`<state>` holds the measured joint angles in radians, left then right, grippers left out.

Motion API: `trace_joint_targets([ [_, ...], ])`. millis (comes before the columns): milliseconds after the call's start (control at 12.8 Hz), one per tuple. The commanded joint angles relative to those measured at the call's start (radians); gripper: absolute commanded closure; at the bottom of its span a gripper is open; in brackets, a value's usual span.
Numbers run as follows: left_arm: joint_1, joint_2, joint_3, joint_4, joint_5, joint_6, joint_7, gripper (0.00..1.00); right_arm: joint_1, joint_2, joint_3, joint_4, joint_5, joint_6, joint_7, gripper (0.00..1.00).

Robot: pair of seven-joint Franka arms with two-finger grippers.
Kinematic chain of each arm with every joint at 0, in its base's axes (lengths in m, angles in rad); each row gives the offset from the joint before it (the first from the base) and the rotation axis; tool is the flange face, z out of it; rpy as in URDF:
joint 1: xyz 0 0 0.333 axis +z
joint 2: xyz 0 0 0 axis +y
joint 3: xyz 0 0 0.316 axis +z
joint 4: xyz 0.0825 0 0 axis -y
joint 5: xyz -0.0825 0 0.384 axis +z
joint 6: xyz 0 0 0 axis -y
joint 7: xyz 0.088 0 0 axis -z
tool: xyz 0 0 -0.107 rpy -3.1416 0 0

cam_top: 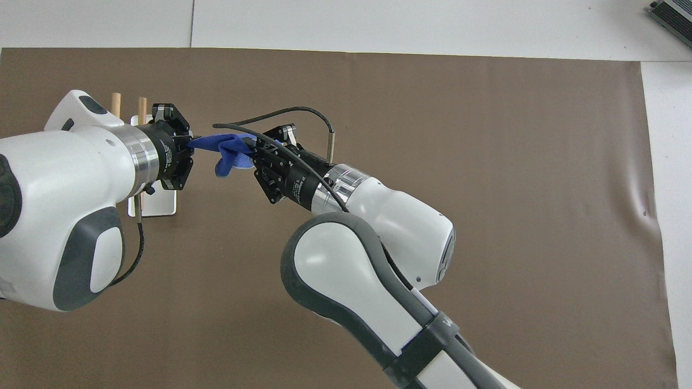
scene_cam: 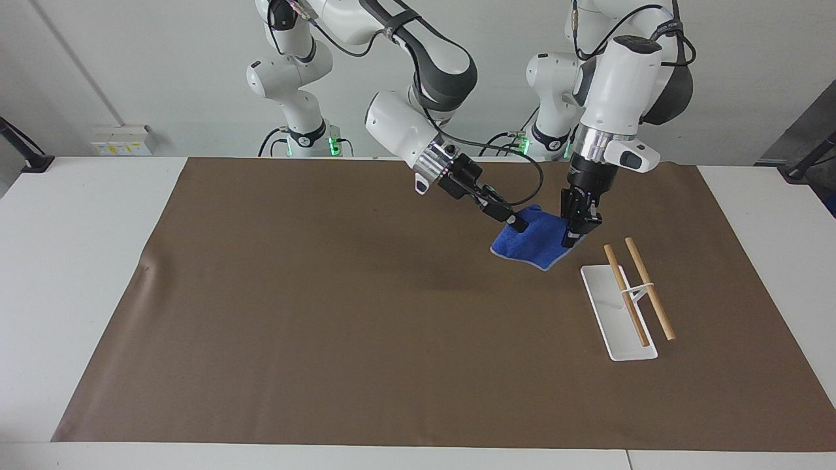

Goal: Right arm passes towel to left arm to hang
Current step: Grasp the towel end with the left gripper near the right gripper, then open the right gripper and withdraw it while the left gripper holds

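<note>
Both grippers grip the towel above the brown mat, near the rod rack; the right gripper is clamped on one edge; the left gripper has closed on the edge toward the rack.

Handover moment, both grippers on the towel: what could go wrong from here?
1. Both the right gripper and left gripper pinch the towel; pulling apart before release could tug it loose.
2. The left gripper holds only an edge, so it may slip.
3. The rack is close; bunched cloth could snag.
</note>
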<state>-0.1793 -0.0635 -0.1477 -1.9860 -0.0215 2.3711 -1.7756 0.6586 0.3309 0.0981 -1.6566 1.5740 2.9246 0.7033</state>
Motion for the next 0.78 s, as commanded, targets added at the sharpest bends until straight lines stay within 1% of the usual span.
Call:
trace_joint_targets([
  [0,-0.006,-0.016,0.011,-0.019,-0.012,0.019,0.120,1.00,-0.013,0.011,0.006,0.003,0.004,0.021,-0.037,0.00],
  [156,-0.003,-0.016,0.013,-0.019,-0.012,0.019,0.197,1.00,-0.027,0.007,0.000,-0.018,0.003,0.034,-0.175,0.00],
  [312,0.001,-0.016,0.014,-0.019,-0.012,0.022,0.307,1.00,-0.054,0.002,-0.001,-0.052,-0.002,0.048,-0.374,0.00],
  [468,0.009,-0.016,0.020,-0.019,-0.012,0.049,0.405,1.00,-0.108,-0.007,-0.001,-0.098,-0.015,0.048,-0.627,0.00],
  [546,0.015,-0.015,0.023,-0.019,-0.012,0.059,0.459,1.00,-0.135,-0.009,-0.001,-0.117,-0.022,0.048,-0.724,0.00],
  [624,0.024,-0.013,0.025,-0.017,-0.012,0.060,0.519,1.00,-0.163,-0.015,-0.001,-0.141,-0.040,0.048,-0.790,0.00],
  [702,0.026,-0.010,0.037,-0.017,-0.012,0.056,0.559,1.00,-0.198,-0.018,-0.003,-0.167,-0.093,0.047,-0.847,0.00],
])
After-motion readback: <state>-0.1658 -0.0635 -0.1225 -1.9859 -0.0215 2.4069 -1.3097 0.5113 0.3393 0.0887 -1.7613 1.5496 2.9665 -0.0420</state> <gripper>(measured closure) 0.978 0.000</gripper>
